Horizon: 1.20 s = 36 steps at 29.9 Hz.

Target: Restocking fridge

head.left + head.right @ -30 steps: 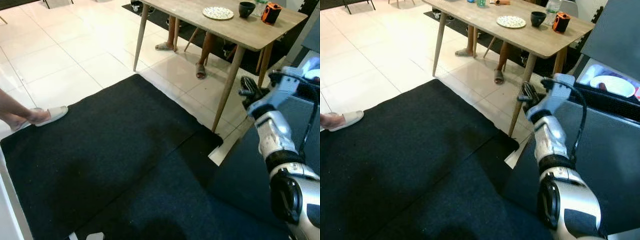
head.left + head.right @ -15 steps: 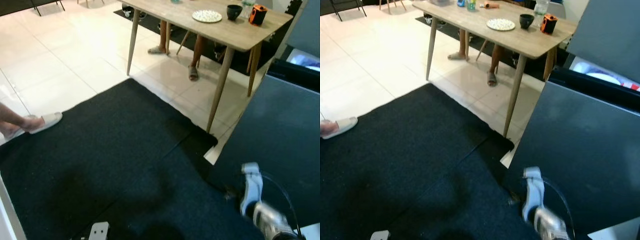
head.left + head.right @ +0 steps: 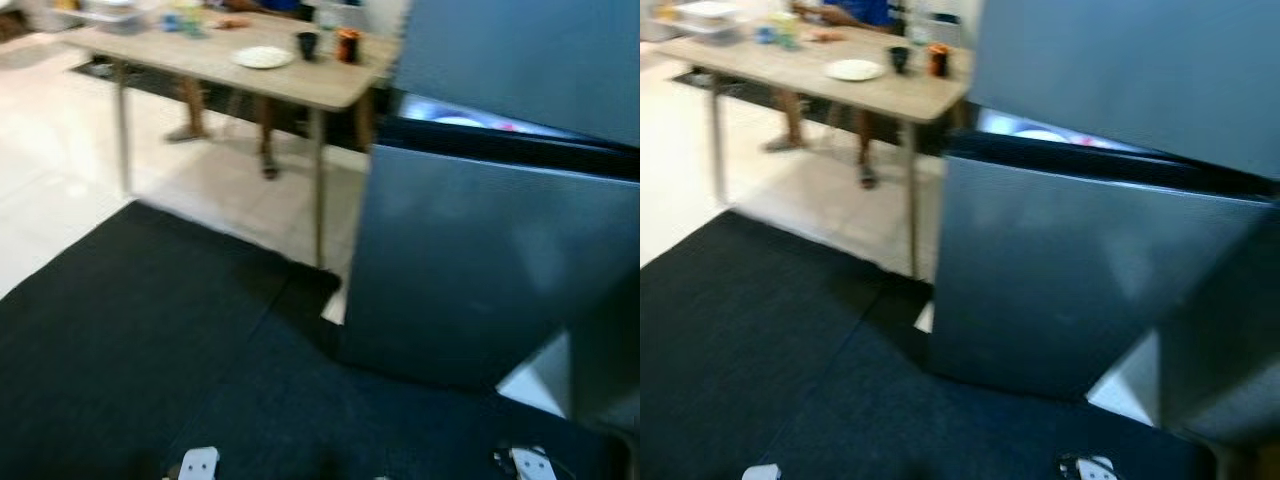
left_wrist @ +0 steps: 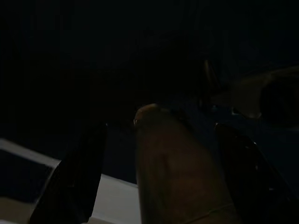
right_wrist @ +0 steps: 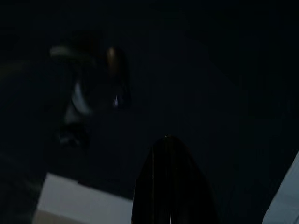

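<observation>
The dark grey fridge stands to my right, and its lower door hangs ajar with a lit gap above it. My left gripper shows in the dark left wrist view, where its two black fingers are spread around a brownish rounded item. My right gripper appears in the right wrist view as one black tapered shape over dark ground. The head views are blurred.
A wooden table at the far left carries a white plate, a dark cup and an orange object. A person's legs are under it. A black mat covers the floor before the fridge.
The camera has swung right toward the fridge, so the scene has shifted left. My right arm, raised by the fridge door a second ago, has dropped low.
</observation>
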{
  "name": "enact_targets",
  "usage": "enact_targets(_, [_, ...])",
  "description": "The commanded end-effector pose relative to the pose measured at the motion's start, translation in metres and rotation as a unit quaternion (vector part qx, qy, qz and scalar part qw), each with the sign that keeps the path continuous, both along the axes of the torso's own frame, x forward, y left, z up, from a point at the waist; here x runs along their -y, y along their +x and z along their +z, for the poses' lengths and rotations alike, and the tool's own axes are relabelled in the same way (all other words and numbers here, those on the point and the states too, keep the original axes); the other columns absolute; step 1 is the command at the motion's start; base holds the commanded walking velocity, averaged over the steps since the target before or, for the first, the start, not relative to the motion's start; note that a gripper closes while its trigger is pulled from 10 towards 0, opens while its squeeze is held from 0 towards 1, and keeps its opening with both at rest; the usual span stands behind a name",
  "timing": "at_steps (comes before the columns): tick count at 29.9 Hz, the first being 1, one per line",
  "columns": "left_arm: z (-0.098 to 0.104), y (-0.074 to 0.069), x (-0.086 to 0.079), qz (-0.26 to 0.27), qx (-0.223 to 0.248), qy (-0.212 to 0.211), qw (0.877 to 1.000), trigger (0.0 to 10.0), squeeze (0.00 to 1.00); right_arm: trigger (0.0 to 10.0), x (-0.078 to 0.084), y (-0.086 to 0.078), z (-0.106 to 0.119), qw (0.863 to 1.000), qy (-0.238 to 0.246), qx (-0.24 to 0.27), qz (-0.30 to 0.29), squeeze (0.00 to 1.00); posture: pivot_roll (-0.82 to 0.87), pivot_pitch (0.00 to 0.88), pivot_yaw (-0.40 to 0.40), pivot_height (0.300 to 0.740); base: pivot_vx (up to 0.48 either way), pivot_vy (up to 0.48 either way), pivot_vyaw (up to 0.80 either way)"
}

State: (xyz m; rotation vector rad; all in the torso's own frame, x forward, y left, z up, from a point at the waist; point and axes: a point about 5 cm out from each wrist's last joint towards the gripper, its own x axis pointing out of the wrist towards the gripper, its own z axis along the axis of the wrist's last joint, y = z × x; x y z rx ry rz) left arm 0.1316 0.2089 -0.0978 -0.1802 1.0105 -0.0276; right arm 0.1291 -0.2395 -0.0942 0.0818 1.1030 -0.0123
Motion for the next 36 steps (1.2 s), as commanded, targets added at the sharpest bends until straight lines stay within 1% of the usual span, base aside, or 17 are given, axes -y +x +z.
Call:
enact_targets(1, [-0.001,-0.004,-0.003,0.002,-0.01,0.005,1.0,10.0,0.0,10.0,-0.003,0.004,0.0,1.0,-0.003,0.0,0.002,0.0,-0.07,0.098,-0.005,0.74,0.0,0.0,-0.79])
enact_targets(4, [0.0,-0.002,-0.003,0.001,-0.008,0.006,1.0,10.0,0.0,10.0,-0.005,0.004,0.0,1.0,-0.003,0.0,0.002,0.0,-0.07,0.094,-0.005,0.74,0.0,0.0,-0.79])
enact_targets(7, [0.001,0.002,0.0,0.013,0.006,-0.007,1.0,10.0,0.0,10.0,-0.005,0.005,0.0,1.0,-0.005,0.001,0.001,0.0,-0.07,0.091,-0.008,0.74,0.0,0.0,-0.79])
enact_targets(12, [0.0,0.002,0.004,0.008,0.004,-0.006,1.0,10.0,0.0,10.0,-0.005,0.007,0.001,1.0,-0.011,0.002,0.002,0.0,-0.07,0.086,-0.011,0.74,0.0,0.0,-0.79])
enact_targets(13, [0.0,0.002,0.005,0.007,0.004,-0.009,1.0,10.0,0.0,10.0,-0.003,0.01,0.002,1.0,-0.019,0.014,-0.004,0.0,-0.07,0.086,-0.011,0.74,0.0,0.0,-0.79])
enact_targets(14, [0.0,0.002,0.005,0.007,0.004,-0.009,1.0,10.0,0.0,10.0,-0.003,0.01,0.002,1.0,-0.019,0.014,-0.004,0.0,-0.07,0.086,-0.011,0.74,0.0,0.0,-0.79])
enact_targets(17, [0.0,0.003,0.007,0.005,0.007,-0.012,1.0,10.0,0.0,10.0,-0.001,0.015,0.004,0.999,-0.032,0.026,-0.013,0.0,-0.08,0.08,-0.013,0.74,0.0,0.0,0.0])
enact_targets(22, [0.001,0.005,0.008,0.0,0.012,-0.013,1.0,10.0,0.0,10.0,-0.002,0.015,0.004,0.999,-0.029,0.025,-0.015,0.0,-0.08,0.08,-0.013,0.74,0.0,0.0,0.0])
enact_targets(25, [0.001,0.006,0.007,-0.002,0.012,-0.013,1.0,10.0,0.0,10.0,-0.005,0.015,0.003,0.999,-0.025,0.025,-0.015,0.0,-0.08,0.08,-0.013,0.74,0.245,0.0,0.0])
enact_targets(36, [0.0,0.003,0.007,-0.008,0.007,-0.01,1.0,10.0,0.0,10.0,-0.005,0.014,0.003,0.999,-0.025,0.026,-0.024,0.0,-0.08,0.079,-0.008,0.74,0.284,0.0,0.0])
